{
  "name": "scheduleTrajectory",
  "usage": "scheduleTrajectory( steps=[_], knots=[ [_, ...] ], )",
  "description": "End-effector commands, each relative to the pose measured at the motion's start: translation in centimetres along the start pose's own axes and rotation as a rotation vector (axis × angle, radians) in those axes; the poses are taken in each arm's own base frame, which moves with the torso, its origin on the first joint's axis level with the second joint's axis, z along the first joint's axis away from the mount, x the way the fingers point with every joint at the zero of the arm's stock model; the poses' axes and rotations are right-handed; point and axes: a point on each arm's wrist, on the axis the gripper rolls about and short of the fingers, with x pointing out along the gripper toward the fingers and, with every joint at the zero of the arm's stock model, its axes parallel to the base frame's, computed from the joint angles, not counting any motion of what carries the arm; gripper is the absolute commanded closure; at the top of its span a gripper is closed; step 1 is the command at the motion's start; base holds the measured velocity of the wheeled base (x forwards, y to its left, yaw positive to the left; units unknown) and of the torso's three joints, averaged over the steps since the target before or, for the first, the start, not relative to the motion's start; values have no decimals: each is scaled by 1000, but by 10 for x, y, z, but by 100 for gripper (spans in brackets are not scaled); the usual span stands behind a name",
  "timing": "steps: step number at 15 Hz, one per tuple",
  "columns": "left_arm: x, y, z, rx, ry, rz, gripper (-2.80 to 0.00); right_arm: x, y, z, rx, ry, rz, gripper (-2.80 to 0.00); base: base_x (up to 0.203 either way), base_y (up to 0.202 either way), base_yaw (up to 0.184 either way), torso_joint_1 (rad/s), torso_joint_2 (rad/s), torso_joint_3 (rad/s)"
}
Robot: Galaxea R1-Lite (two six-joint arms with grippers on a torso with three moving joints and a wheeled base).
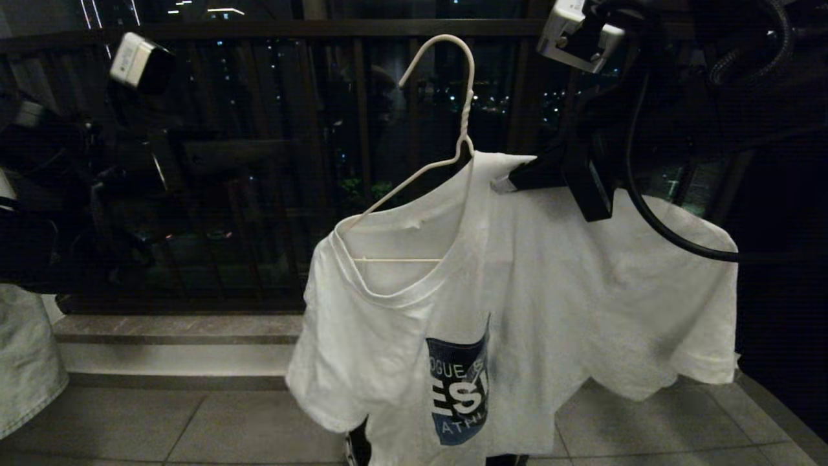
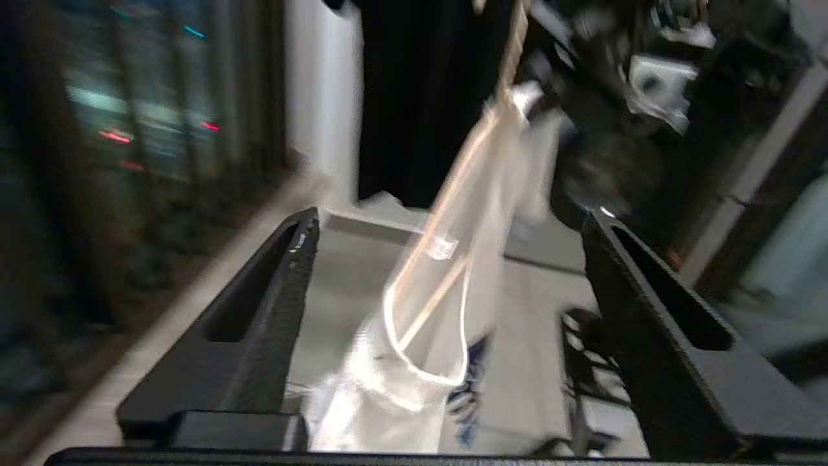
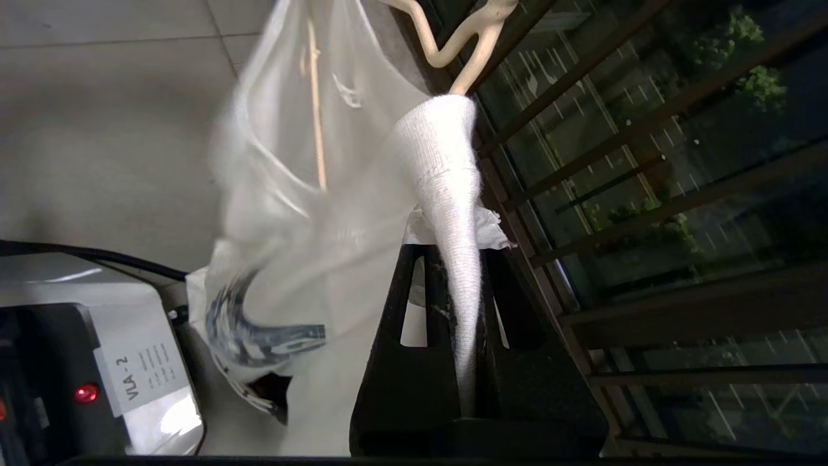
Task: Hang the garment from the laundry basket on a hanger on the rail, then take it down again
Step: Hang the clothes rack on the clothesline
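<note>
T-shirt: the white T-shirt [image 1: 550, 291] with the blue chest print hangs in mid-air below the right gripper, threaded on the wire hanger [image 1: 446, 129]; its pinched shoulder is level with the pincer, and the body drapes down and away to both sides.
Hanger: one wire arm crosses the open collar into the shoulder on the side away from the right gripper; the other arm is under the cloth. The hook points up, free, on nothing.
Rail: not seen in any view; only the dark balcony railing [image 1: 323, 29] stands behind the shirt.
Right gripper: right gripper [image 3: 453, 259] has its jaws pressed together on a bunched fold of the T-shirt at the shoulder, right by the hanger neck. Whether wire is also in the pinch cannot be told.
Left gripper: left gripper [image 2: 446, 272] has its fingers [image 2: 272, 310] spread wide, empty, facing the collar and the hanger arm, which lie between and beyond the fingers, apart from both.
Step (judgement): dressing the hanger; the left-hand shoulder is already over the wire.
Next move (judgement): the hanger needs to go up toward the rail, with the left pincer closing to help.
Risk (judgement): a one-point pinch lets the shirt swing or slide off the wire.
Surroundings: tiled floor [image 1: 194, 427] below; a pale denim piece [image 1: 26, 356] at the far left edge.
</note>
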Motion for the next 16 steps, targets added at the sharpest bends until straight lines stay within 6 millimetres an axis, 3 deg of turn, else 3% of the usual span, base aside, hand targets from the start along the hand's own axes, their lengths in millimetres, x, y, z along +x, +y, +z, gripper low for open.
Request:
scheduleTrajectory(
  steps=[1,6,8,9,16],
  knots=[
    [-9,-3,11,25,-9,24,-280,0,0,0,-1,1,0,0,0,0,0,0,0,0],
    [-9,-8,16,34,-57,50,-280,4,-4,-1,8,3,-25,0,0,0,0,0,0,0],
    [-8,-8,20,-2,-73,51,-280,5,-10,5,90,-60,-69,0,0,0,0,0,0,0],
    [-8,-7,21,-12,-73,51,0,5,-12,7,116,-86,-85,0,0,0,0,0,0,0],
    [0,-23,36,-96,-51,-3,0,-2,-16,-1,344,-165,-168,0,0,0,0,0,0,0]
  ],
)
